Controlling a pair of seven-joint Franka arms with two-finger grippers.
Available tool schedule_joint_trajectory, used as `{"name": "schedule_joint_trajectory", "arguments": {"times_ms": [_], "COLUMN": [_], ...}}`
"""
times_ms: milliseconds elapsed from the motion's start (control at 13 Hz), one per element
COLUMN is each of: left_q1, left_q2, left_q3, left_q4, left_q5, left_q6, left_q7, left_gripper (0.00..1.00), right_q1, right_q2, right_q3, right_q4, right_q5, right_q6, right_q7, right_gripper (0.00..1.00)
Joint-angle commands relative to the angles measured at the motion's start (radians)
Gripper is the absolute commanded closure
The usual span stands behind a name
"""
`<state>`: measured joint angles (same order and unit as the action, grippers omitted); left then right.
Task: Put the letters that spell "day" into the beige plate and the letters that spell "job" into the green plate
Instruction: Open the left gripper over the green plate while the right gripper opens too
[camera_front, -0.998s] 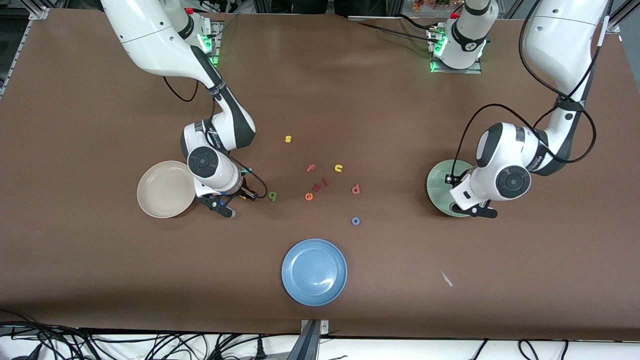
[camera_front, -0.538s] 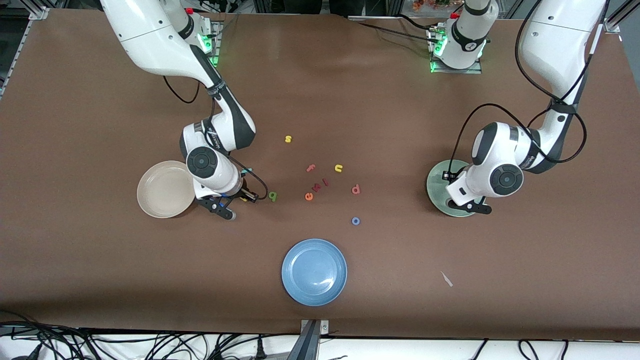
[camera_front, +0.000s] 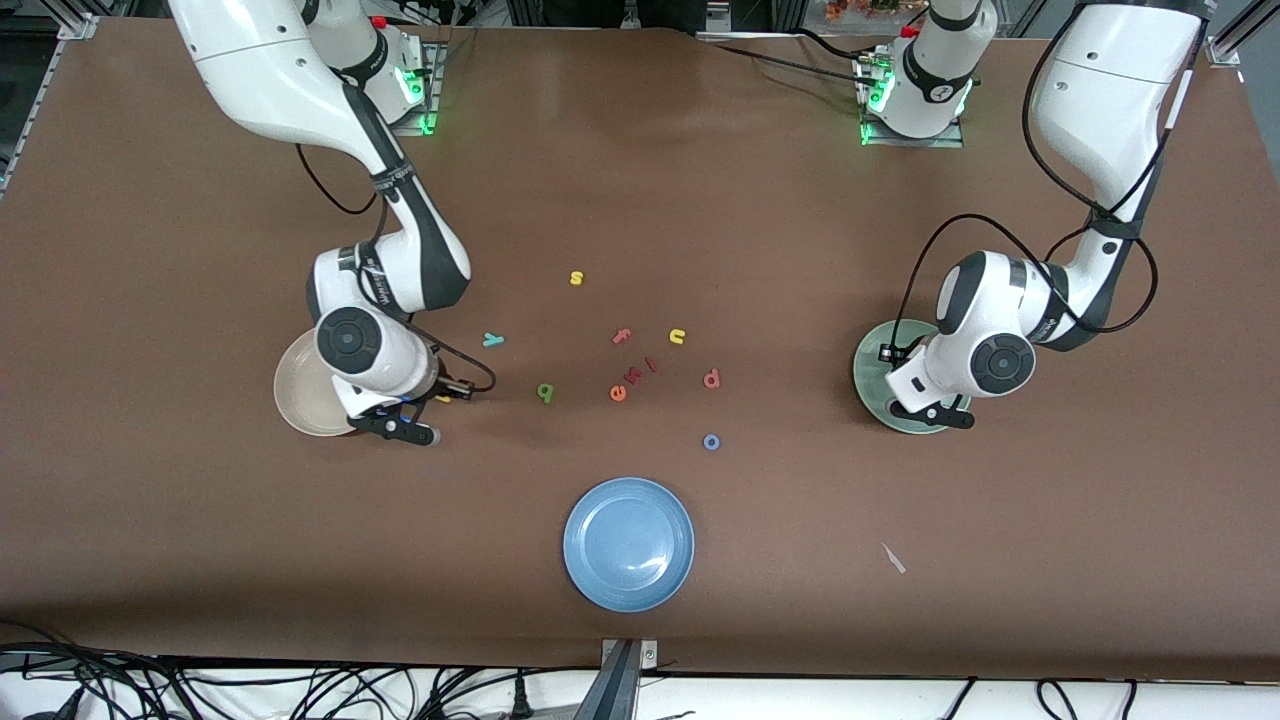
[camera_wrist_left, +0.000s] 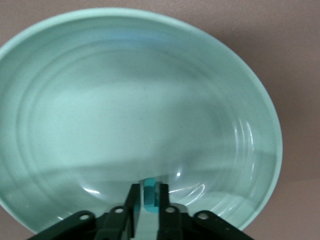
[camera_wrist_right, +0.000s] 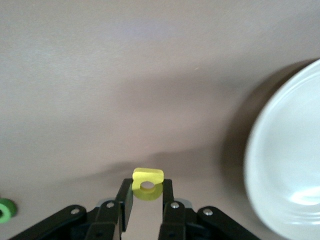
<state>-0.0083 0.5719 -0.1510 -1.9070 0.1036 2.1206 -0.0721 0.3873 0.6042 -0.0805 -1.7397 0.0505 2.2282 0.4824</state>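
My left gripper (camera_front: 925, 412) hangs low over the green plate (camera_front: 868, 385). Its jaws stand slightly apart, with the teal "j" (camera_wrist_left: 150, 196) upright between them and a thin gap on one side, above the plate's bowl (camera_wrist_left: 100, 100). My right gripper (camera_front: 440, 396) is shut on the yellow "a" (camera_wrist_right: 147, 185), just above the table beside the beige plate (camera_front: 298, 400), whose rim (camera_wrist_right: 290, 165) shows close by. On the table lie the teal "y" (camera_front: 492, 340), green "b" (camera_front: 545, 393), pinkish-red "d" (camera_front: 712, 379) and blue "o" (camera_front: 711, 442).
A blue plate (camera_front: 628, 543) sits nearest the front camera, mid-table. Loose letters lie in the middle: yellow "s" (camera_front: 576, 278), yellow "u" (camera_front: 677, 337), pink "f" (camera_front: 622, 337), orange "e" (camera_front: 618, 393). A white scrap (camera_front: 893, 558) lies toward the left arm's end.
My right arm has carried the yellow "a" toward the beige plate, uncovering the teal "y". My left gripper drifted slightly over the green plate and its jaws have loosened.
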Motion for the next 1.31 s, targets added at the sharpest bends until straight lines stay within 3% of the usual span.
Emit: {"name": "schedule_joint_trajectory", "arguments": {"times_ms": [0,230,538,845,998,1075,1229], "left_q1": [0.007,-0.01,-0.016,-0.096,-0.159,-0.176,-0.187], "left_q2": [-0.02,-0.056,-0.083,-0.058,-0.04,-0.02,0.023], "left_q3": [-0.007,-0.019,-0.159,-0.217,-0.217,-0.219,-0.219], "left_q4": [0.006,0.043,0.136,0.198,0.218,0.238,0.27], "left_q5": [0.027,0.025,0.022,0.004,0.002,0.001,0.001], "left_q6": [-0.011,-0.108,-0.184,-0.183,-0.176,-0.157,-0.096], "left_q7": [-0.021,-0.021,-0.103,-0.286,-0.406,-0.416,-0.463], "left_gripper": [0.0,0.0,0.0,0.0,0.0,0.0,0.0], "right_q1": [0.001,0.001,0.001,-0.019,-0.033,-0.033,-0.031], "right_q2": [-0.07,-0.136,-0.181,-0.178,-0.172,-0.173,-0.188], "right_q3": [-0.027,-0.091,-0.18,-0.208,-0.209,-0.209,-0.202], "right_q4": [-0.084,-0.179,-0.238,-0.29,-0.291,-0.288,-0.272], "right_q5": [-0.009,-0.001,0.008,0.09,0.101,0.101,0.109], "right_q6": [0.013,0.065,0.071,0.155,0.156,0.148,0.096], "right_q7": [-0.121,-0.304,-0.542,-0.75,-0.778,-0.771,-0.737], "right_gripper": [0.83,0.83,0.83,0.78,0.34,0.0,0.0]}}
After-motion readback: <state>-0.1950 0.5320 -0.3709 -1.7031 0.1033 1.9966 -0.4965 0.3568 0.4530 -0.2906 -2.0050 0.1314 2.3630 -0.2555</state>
